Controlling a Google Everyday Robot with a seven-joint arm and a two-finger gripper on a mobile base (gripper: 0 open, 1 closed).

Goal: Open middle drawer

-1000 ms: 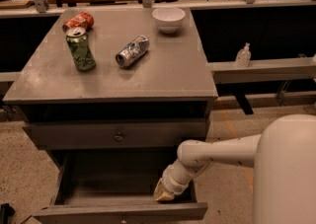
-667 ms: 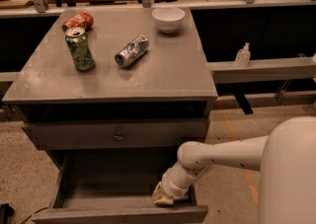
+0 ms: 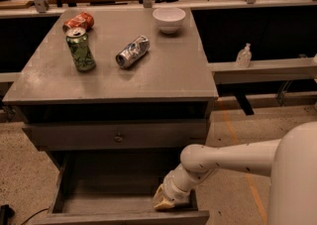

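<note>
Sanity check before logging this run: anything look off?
Gripper sits inside the pulled-out middle drawer, while the top drawer looks shut. On the cabinet top, the silver can and red can lie on their sides.

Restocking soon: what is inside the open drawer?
The open drawer shows a bare floor and the gripper at its front right corner. Its back, under the drawer above, is hidden.

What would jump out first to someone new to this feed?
The claw sits down inside the pulled-out middle drawer, at its right front corner. Next, on the grey cabinet top: an upright green can, a tipped silver can and a white bowl.
</note>
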